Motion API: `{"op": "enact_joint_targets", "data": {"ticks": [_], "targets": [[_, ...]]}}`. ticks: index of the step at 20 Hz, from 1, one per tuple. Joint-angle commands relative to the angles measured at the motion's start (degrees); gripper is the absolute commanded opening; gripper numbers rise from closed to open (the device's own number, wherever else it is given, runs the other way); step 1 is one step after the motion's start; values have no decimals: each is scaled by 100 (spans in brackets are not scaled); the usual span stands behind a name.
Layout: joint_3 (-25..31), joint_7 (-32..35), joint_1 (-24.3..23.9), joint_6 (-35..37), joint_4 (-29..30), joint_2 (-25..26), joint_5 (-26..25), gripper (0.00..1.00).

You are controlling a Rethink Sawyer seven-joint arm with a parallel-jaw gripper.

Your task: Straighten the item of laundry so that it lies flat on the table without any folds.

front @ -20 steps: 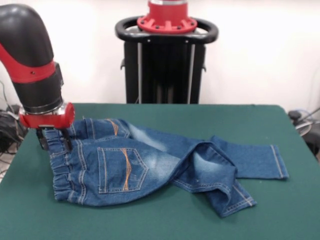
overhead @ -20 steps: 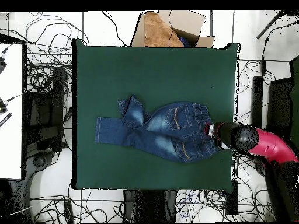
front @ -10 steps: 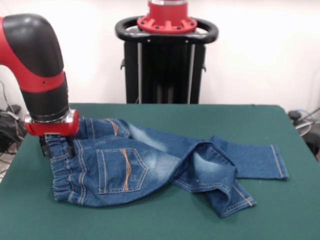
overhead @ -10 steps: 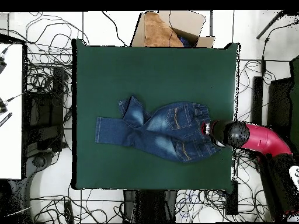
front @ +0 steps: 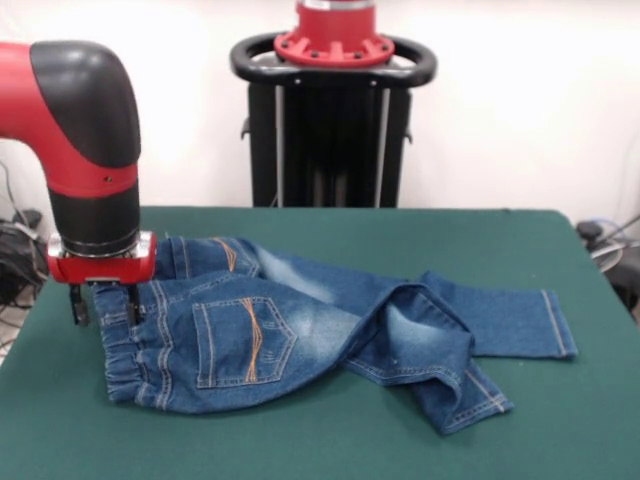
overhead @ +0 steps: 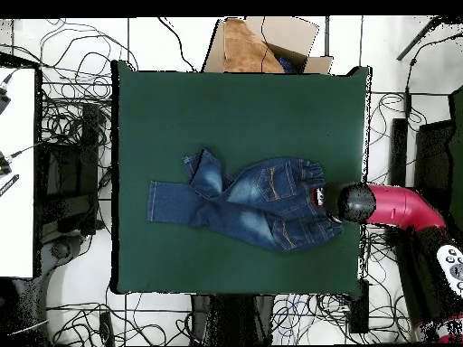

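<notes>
A plain white wall (front: 520,100) stands behind the table (front: 330,440). Around the table, black cables (overhead: 68,135) sprawl over pale floor; an open cardboard box (overhead: 262,43) sits against one edge.

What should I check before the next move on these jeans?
1. End effector at the waistband: ok, it sits at the band's end nearer the robot.
2. Grip on the fabric: not ok, the two fingers straddle the band but are open.
3. Jeans flat: not ok, one leg is folded over and crosses the other.
4. Other leg: ok, it lies straight toward the table edge.
5. Room to pull: ok, bare table surrounds the jeans in the overhead view.
6. Jeans on the table: ok, no part hangs over an edge.
</notes>
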Motion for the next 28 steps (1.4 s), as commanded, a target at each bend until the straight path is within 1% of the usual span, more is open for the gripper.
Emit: {"op": "enact_joint_targets", "data": {"ticks": [1,3,4,8,14,20,28], "targets": [[-96,-597,-24,356,-268,301,-82,100],[-1,-448,-174,230,-156,598,115,100],[107,-451,-324,165,-91,801,263,100],[184,-527,-471,289,-19,1023,494,100],[232,-611,-550,354,-33,1216,761,100],[221,-719,-534,316,-4,1223,780,100],[259,-859,-536,474,-57,1253,815,100]]}}
